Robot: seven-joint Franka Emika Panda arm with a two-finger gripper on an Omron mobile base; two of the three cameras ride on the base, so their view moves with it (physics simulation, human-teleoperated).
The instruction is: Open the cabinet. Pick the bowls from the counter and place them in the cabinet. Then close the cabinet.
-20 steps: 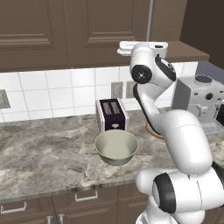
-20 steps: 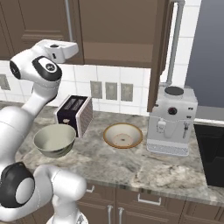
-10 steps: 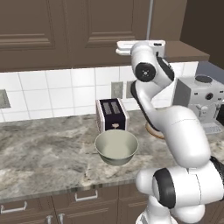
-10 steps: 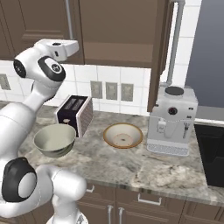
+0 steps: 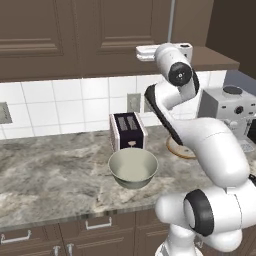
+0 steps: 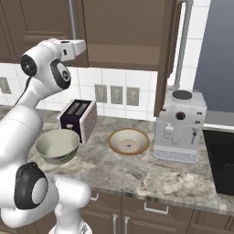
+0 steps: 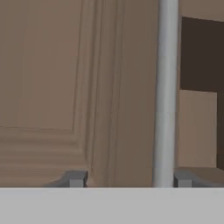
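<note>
My gripper [image 7: 129, 178] is up at the cabinet, at the lower end of the left door's silver handle [image 7: 166, 87]. The bar stands between the open fingers, close to the right one, with the panelled left door [image 7: 43, 65] behind it and dark cabinet interior to its right. The right door [image 6: 167, 55] stands swung out, its handle [image 6: 183, 50] facing right. The deep greyish-cream bowl [image 5: 133, 169] sits on the counter [image 5: 50, 175] in front of the toaster. The shallow patterned bowl [image 6: 129, 140] lies further right, partly behind my arm in the left base view.
A dark toaster [image 6: 78, 119] stands at the tiled wall behind the deep bowl. A silver coffee machine [image 6: 179, 125] stands right of the shallow bowl, under the open door. Drawers [image 6: 155, 208] with short handles run below the counter edge.
</note>
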